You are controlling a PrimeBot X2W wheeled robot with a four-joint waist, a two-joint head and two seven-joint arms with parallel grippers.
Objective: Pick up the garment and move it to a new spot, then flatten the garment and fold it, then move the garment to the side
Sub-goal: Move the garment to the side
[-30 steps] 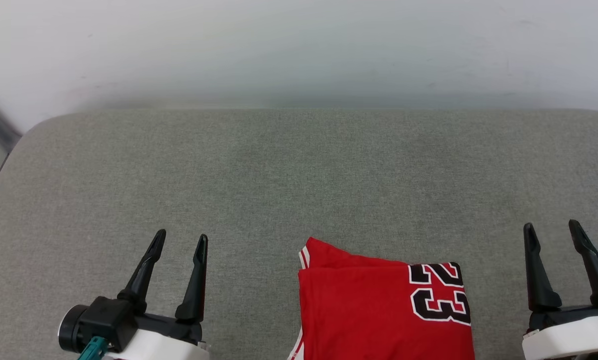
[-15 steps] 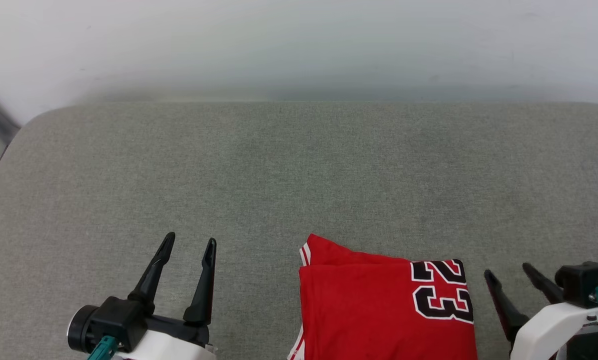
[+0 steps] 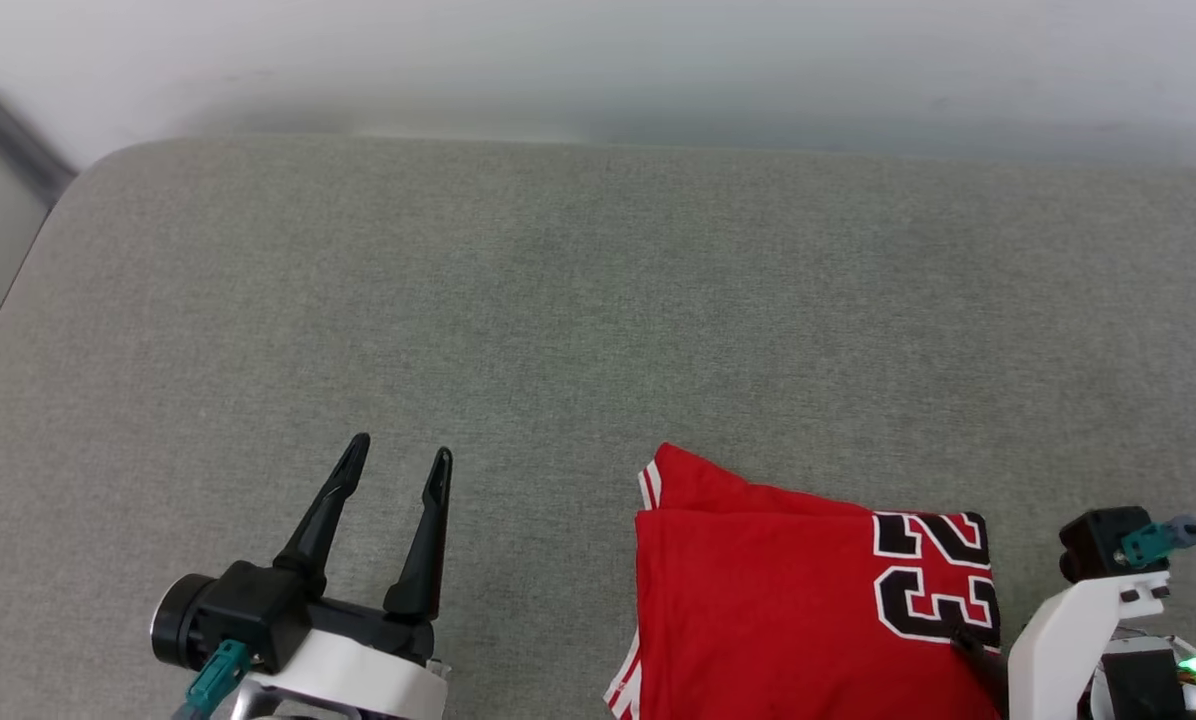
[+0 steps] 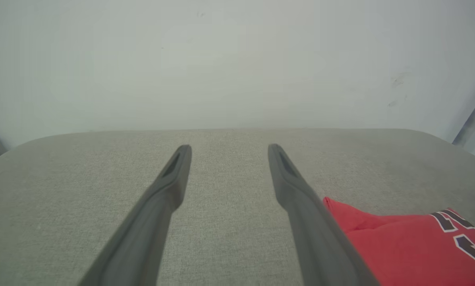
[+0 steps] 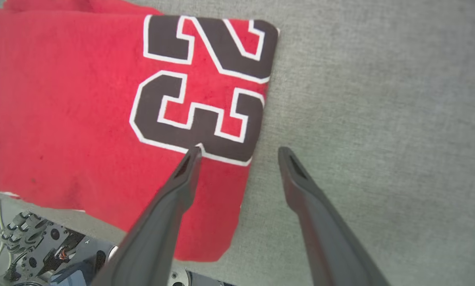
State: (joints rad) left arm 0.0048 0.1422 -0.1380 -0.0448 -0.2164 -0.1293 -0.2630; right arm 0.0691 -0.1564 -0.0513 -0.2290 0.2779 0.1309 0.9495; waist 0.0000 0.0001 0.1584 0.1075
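Note:
The garment [image 3: 778, 610] is a red jersey folded into a rectangle, lying at the near right of the grey cushion [image 3: 558, 300]. A black-and-white "23" [image 5: 201, 87] sits by its right edge. My right gripper [image 5: 240, 151] points down, open, straddling that edge. One fingertip [image 5: 194, 155] is over the number and the other over bare cushion. In the head view its white wrist [image 3: 1068, 630] hides most of it. My left gripper [image 3: 401, 448] hovers open and empty to the garment's left, with the garment [image 4: 400, 246] beside its right finger.
A pale wall [image 3: 598, 60] runs behind the cushion's far edge. The cushion's rounded left corner meets a grey metal bar [image 3: 8, 140]. Wide bare cushion lies left of and beyond the garment. Robot base parts and cables [image 5: 31, 242] show past the garment's near edge.
My right gripper has swung from pointing forward beside the garment to pointing down over its right edge. The head camera has shifted. The left gripper has kept its place.

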